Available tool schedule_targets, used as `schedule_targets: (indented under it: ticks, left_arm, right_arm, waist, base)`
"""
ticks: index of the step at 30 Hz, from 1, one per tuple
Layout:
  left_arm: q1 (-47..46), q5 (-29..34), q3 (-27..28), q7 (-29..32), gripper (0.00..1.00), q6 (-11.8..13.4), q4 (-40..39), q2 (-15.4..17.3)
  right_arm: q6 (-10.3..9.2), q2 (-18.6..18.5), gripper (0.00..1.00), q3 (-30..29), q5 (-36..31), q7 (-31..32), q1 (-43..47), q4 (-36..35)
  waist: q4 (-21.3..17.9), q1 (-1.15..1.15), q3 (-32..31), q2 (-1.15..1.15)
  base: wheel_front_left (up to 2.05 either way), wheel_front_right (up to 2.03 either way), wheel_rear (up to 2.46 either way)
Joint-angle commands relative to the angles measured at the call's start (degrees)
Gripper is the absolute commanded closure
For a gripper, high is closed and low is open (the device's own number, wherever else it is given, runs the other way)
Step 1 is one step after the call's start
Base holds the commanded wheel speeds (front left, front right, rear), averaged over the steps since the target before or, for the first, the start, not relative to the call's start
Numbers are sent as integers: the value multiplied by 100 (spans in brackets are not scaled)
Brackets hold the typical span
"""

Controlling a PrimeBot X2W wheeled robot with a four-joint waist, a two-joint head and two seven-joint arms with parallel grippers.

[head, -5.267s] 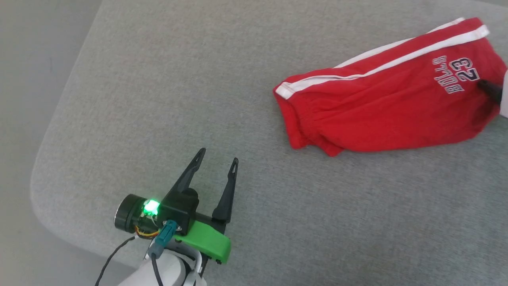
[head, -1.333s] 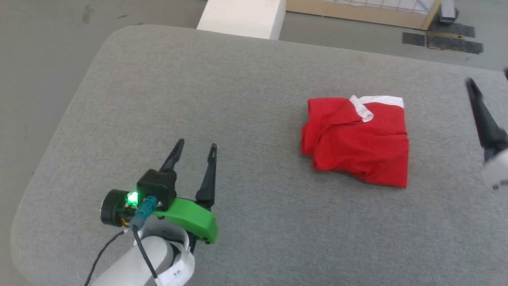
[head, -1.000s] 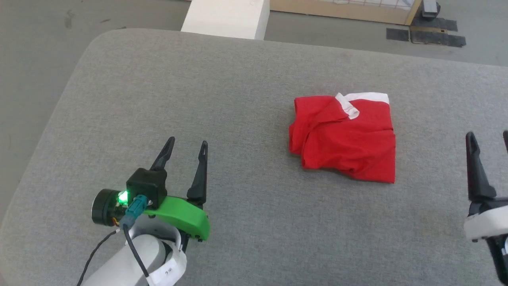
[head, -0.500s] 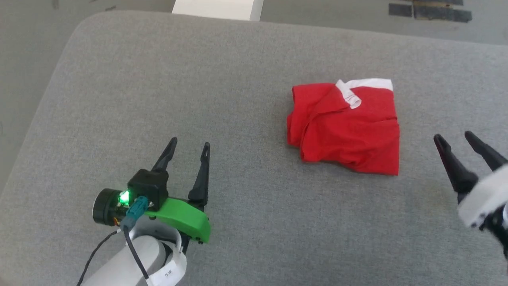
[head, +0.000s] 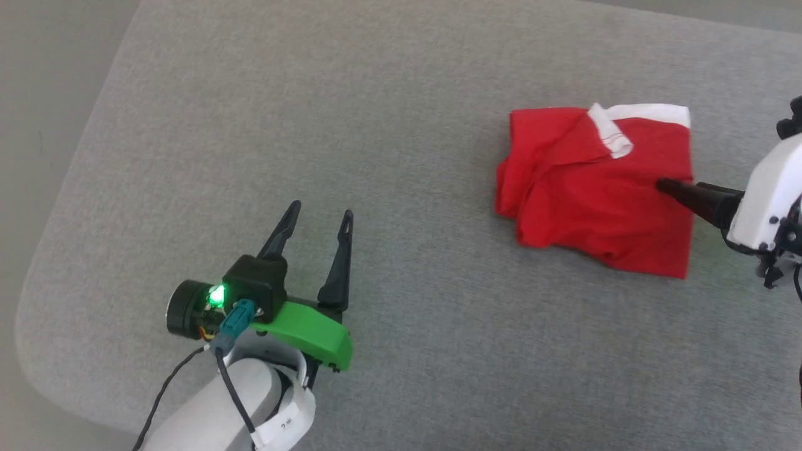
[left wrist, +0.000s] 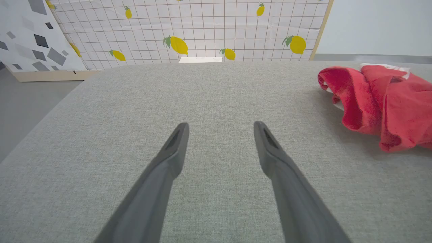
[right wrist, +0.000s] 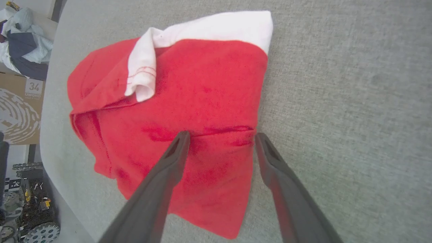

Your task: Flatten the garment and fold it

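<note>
One garment [head: 595,194] lies on the right half of the grey surface [head: 313,94], toward the far side. It is red and folded into a rough square. One white band [head: 651,114] runs along its far edge, and the left end of this band is turned over onto the red cloth. On its left side the cloth is bunched into loose rolls, which the left wrist view shows from the side.

The right gripper [head: 680,185] comes in from the right, and its two fingers reach the right part of the garment. Its jaws are apart. In the right wrist view one tip is over the red cloth and the other is just at the garment's right edge, so this edge lies between them. I cannot tell whether the tips touch the cloth.

The left gripper [head: 322,210] is at the near left of the surface, well apart from the garment. It also has two fingers, and its jaws are apart, with bare grey surface between them. One green light [head: 217,294] is lit on its wrist.

Past the far edge, the left wrist view shows one white box [left wrist: 200,59] and, behind it, one panel [left wrist: 202,23] with a grid and yellow lemons.
</note>
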Motion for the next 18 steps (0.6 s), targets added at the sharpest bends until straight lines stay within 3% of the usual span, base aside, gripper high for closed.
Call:
schedule_targets:
  ticks: [1,10,12,18]
  left_arm:
    - [-100,30,-4,-45,0,-23,17,-42]
    - [-174,76,-41,-89,0,-71,112,-183]
    - [-172,83,-51,-96,0,-75,132,-211]
    - [-131,82,-82,-110,0,-82,213,-262]
  right_arm:
    - [21,63,0,-61,-134,126,-156,148]
    - [21,361,0,-234,-692,623,-481,658]
    - [21,372,100,-163,-770,614,-452,634]
    - [21,212,100,166,-804,269,-335,467]
  waist:
    - [193,0,177,0]
    - [417,0,287,0]
    - [441,0,288,0]
    - [409,0,171,0]
  base:
    - [0,0,0]
    - [0,0,0]
    - [0,0,0]
    - [0,0,0]
